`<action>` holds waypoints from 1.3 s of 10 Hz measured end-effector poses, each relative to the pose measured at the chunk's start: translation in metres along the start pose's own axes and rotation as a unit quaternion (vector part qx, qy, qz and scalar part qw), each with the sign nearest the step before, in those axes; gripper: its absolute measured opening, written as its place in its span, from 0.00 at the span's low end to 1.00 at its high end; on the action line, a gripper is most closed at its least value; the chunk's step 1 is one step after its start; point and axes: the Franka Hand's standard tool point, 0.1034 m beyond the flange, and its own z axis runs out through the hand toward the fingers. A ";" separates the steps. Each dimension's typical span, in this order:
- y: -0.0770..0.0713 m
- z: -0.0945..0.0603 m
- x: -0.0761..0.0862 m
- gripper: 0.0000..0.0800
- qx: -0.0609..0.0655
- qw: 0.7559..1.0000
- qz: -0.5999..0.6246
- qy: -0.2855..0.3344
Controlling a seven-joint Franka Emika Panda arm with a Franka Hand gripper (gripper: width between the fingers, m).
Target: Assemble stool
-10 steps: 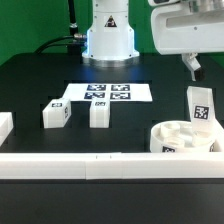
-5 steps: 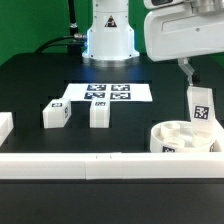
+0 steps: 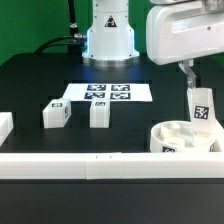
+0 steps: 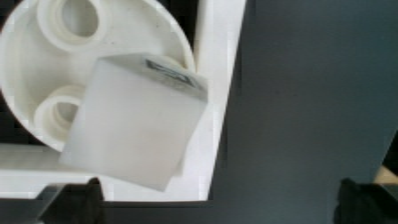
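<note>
The round white seat lies at the exterior view's right, against the front rail. One tagged leg block stands upright on its far right part, slightly tilted. Two more leg blocks stand on the black table to the left. My gripper hangs just above and behind the upright leg, open and empty. In the wrist view the seat shows its sockets. The leg lies just ahead of my gripper, whose dark fingertips stand wide apart.
The marker board lies at the table's middle back. A long white rail runs along the front, with a short white piece at the left. The robot base stands behind. A rail borders the seat in the wrist view.
My gripper has turned in place over the upright leg. The leg, the seat and the other blocks have not moved.
</note>
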 end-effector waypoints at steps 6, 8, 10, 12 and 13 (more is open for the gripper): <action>0.010 0.008 -0.002 0.81 -0.038 0.937 -0.346 -0.014; 0.013 0.008 -0.002 0.81 -0.038 0.915 -0.402 -0.017; 0.014 0.016 -0.007 0.81 -0.042 0.893 -0.447 -0.016; 0.015 0.023 -0.012 0.81 -0.042 0.890 -0.453 -0.018; 0.017 0.027 -0.014 0.81 -0.041 0.890 -0.454 -0.020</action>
